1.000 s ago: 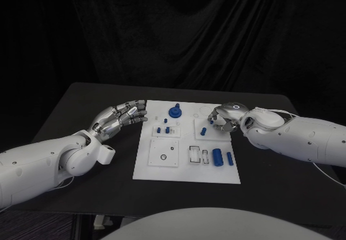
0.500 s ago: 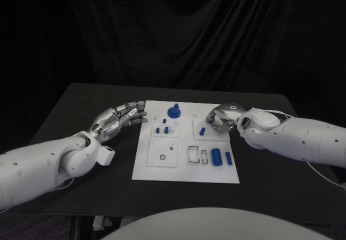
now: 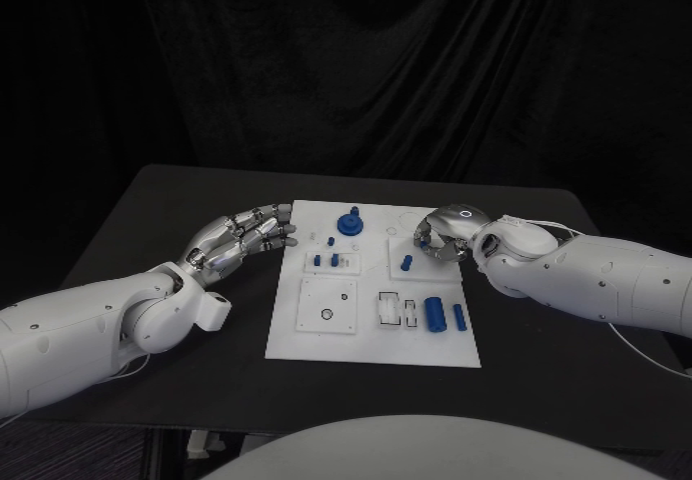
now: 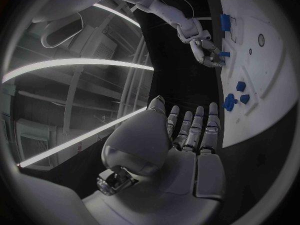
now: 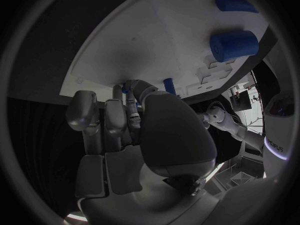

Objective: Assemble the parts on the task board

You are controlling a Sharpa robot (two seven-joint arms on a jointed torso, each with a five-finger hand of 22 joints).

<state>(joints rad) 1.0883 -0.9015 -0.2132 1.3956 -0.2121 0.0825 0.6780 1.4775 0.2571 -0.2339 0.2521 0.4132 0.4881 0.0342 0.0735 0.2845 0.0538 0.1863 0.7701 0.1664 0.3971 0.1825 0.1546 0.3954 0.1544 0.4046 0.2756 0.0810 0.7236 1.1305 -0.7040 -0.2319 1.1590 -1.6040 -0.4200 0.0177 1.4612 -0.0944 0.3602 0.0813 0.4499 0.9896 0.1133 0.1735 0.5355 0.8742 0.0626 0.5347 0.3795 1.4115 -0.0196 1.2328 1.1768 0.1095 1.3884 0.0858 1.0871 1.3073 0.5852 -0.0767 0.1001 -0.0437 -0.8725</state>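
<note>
From my remote station I see the white board [image 3: 372, 330] lying in the middle of the black table [image 3: 173, 200], between my two arms.

Left hand [image 3: 242, 236]: it hovers at the board's left edge, fingers [image 4: 199, 130] stretched out side by side and slightly apart, holding nothing.

Right hand [image 3: 447, 236]: it sits over the board's far right corner with its fingers [image 5: 112, 117] curled down toward the surface. In the right wrist view a small blue piece [image 5: 169, 85] shows just beyond the fingertips, but I cannot tell whether the hand grips it or only touches it.

Parts on the board: a blue knob [image 3: 349, 222] stands near the far edge at the centre; small blue pegs [image 3: 327, 260] stand upright in the block nearer the left hand; one short blue peg [image 3: 407, 264] stands just beside the right hand. On the near right of the board, a thick blue cylinder [image 3: 433, 313] and a thinner blue rod [image 3: 459, 317] lie side by side, close but apart, next to rectangular slots [image 3: 389, 308].
</note>
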